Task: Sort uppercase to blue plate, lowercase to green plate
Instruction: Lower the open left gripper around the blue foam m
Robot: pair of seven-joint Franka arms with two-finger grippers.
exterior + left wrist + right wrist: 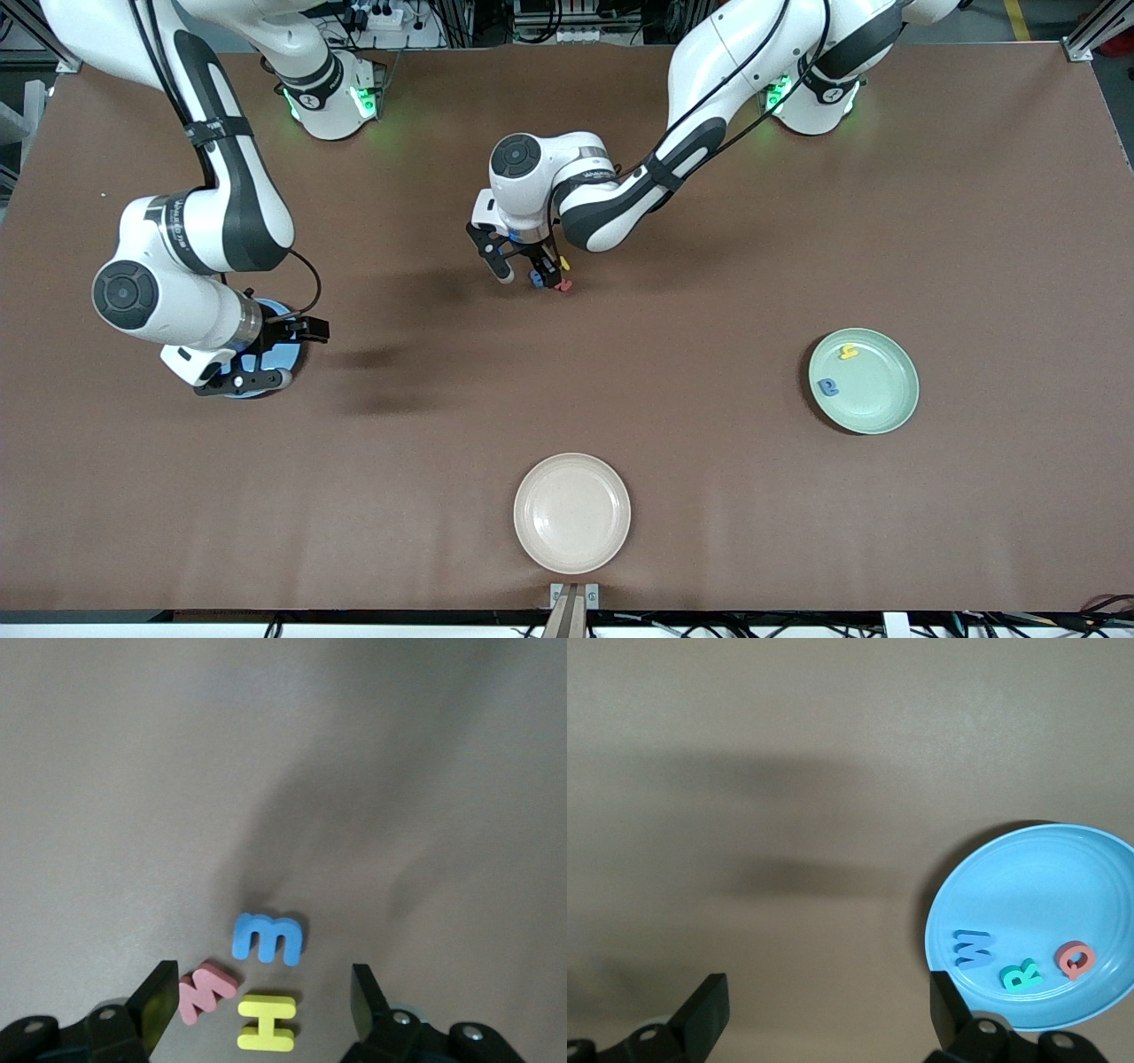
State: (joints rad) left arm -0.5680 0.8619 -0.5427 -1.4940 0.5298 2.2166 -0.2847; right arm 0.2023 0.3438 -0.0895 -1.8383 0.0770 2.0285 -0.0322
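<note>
Holding W, R, Q: blue plate (1063, 895)

**Off-task items on the brown surface**

A round cream-white plate (571, 512) sits empty near the front edge of the brown surface (974, 221), about midway between the two ends. A small metal bracket (573, 595) lies just below it.

Readable signs are the foam letters only. On the blue plate (1099, 868): blue W (974, 949), green R (1021, 975), red Q (1075, 958). On the tabletop (283, 771): red m (205, 990), yellow H (267, 1024), blue m. On the green plate (886, 403): yellow h (850, 351), blue a (827, 386).
</note>
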